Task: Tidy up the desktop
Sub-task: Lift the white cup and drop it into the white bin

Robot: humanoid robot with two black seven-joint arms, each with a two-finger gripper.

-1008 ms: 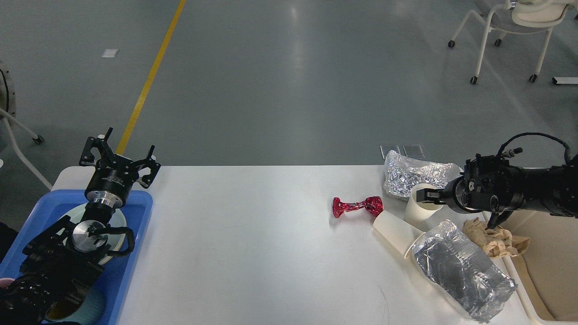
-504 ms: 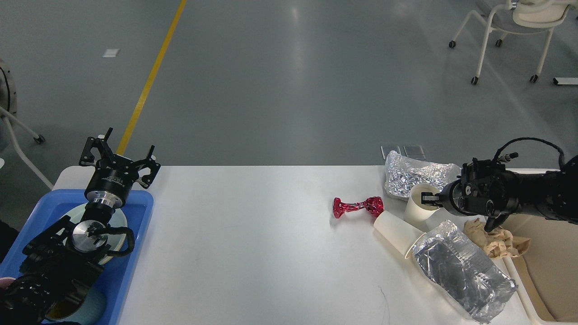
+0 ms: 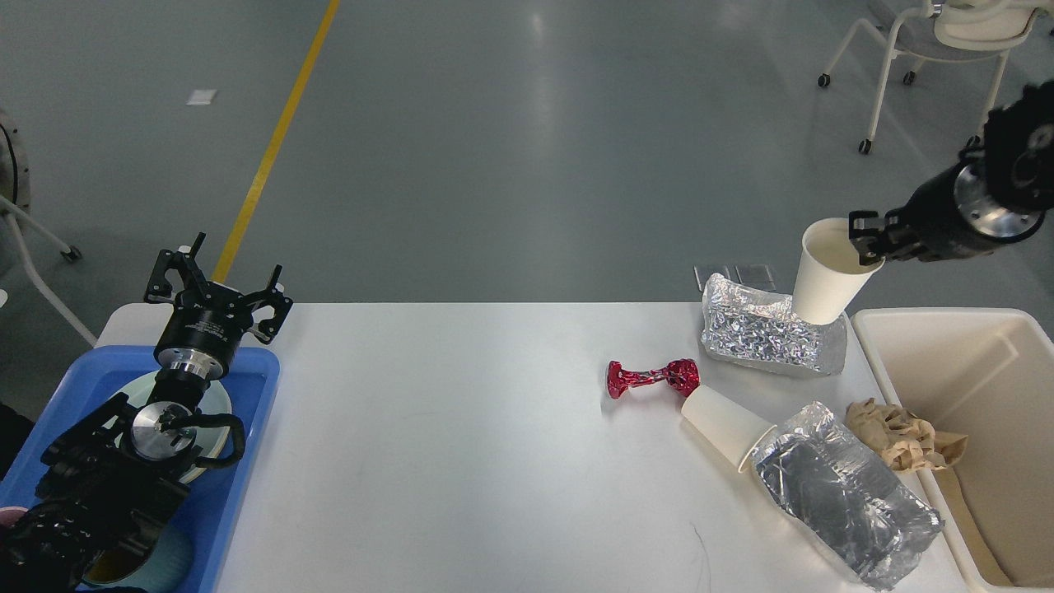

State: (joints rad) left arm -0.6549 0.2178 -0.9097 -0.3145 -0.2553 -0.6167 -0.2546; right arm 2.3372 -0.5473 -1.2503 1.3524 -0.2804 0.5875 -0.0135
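Observation:
The white desktop (image 3: 461, 461) spans the view. My right gripper (image 3: 866, 241) is shut on the rim of a white paper cup (image 3: 823, 276), held in the air above a crumpled silver foil bag (image 3: 762, 333) at the table's far right. A second paper cup (image 3: 720, 420) lies on its side beside a red foil wrapper (image 3: 650, 377). A larger silver bag (image 3: 844, 490) and crumpled brown paper (image 3: 902, 432) lie near the right edge. My left gripper (image 3: 216, 276) stands open above the far end of the blue tray (image 3: 247, 412).
A cream bin (image 3: 972, 387) stands at the table's right edge. The blue tray holds a white plate (image 3: 216, 403) and a teal cup (image 3: 169, 564) under my left arm. A wheeled chair (image 3: 922, 49) stands on the floor at the far right.
My right gripper has lifted the white paper cup up off the table, uncovering the cream bin. The left arm has not moved.

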